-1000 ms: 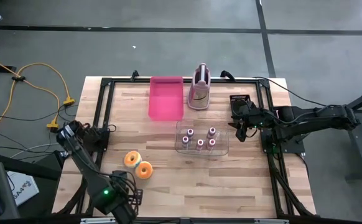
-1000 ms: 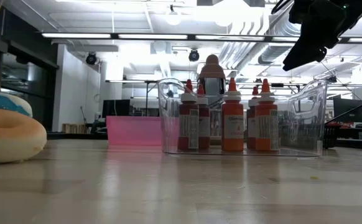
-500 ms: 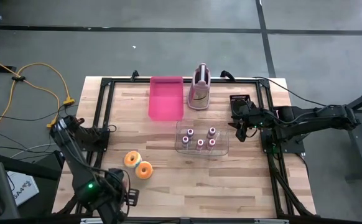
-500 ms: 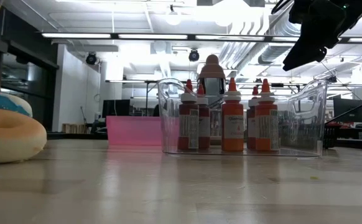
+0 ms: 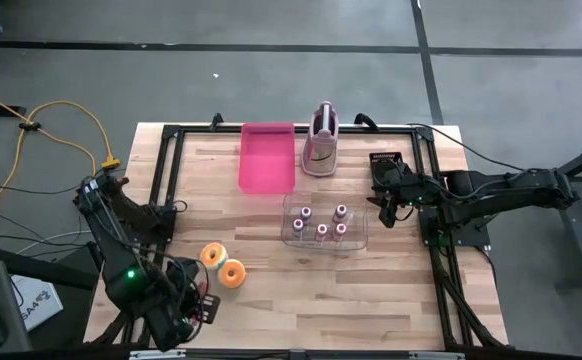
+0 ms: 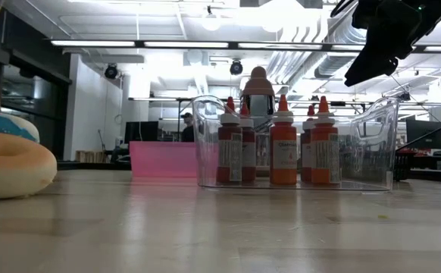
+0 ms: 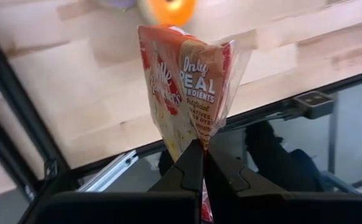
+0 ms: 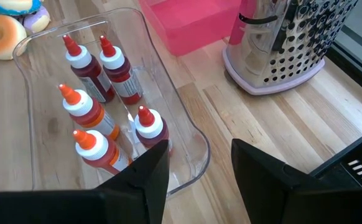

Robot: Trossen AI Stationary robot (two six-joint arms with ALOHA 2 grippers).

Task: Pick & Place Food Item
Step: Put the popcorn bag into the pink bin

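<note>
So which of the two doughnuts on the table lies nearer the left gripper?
The plain orange doughnut; the white-iced doughnut lies farther from the left gripper.

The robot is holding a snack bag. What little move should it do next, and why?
Probably carry it inward over the wooden table. The left tool is shut on the red-and-white crinkly snack bag, which hangs by the table's near edge, past the orange doughnut and not yet over any container.

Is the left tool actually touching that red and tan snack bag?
Touching. In the left wrist view, the left tool has its dark fingers pinched shut on the bottom edge of the red and tan plastic snack bag, which stands up from them.
</note>
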